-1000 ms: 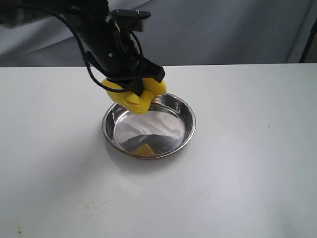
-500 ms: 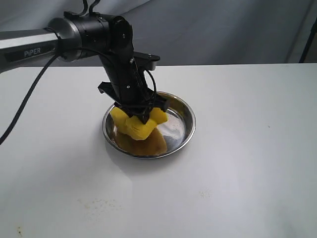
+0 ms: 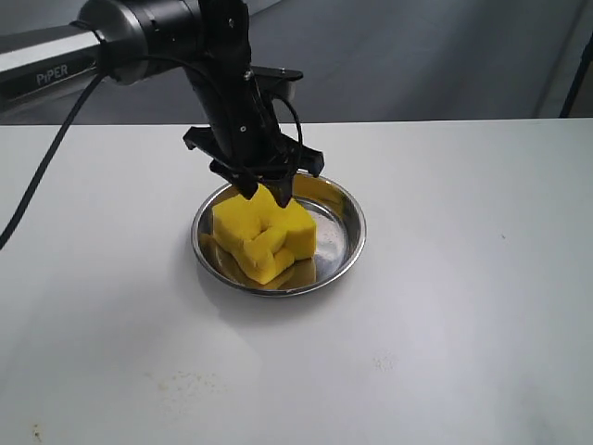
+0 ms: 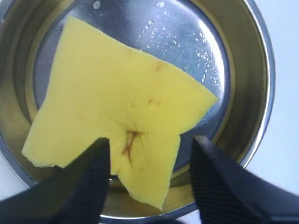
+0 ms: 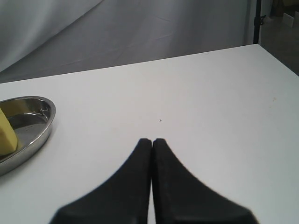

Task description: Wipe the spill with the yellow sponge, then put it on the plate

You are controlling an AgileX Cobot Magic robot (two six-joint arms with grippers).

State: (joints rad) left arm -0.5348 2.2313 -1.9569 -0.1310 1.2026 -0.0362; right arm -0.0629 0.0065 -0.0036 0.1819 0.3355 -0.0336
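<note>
Showing the white surface with the plate near its middle; no amber spill can be made out on it, only faint specks toward the near edge. The yellow sponge lies creased and tilted inside the plate, one edge propped near the rim. The left tool hangs directly over it, jaws spread wide and gripping nothing, fingertips flanking the foam's upper corner. The right tool, jaws pressed together and empty, hovers over the surface well apart from the plate. A small brown stain marks the sponge's crease. Likely hazard: a lift that is not straight could let a fingertip catch the springy foam and tip it over the rim; damp foam clinging to a pad would do the same.
</note>
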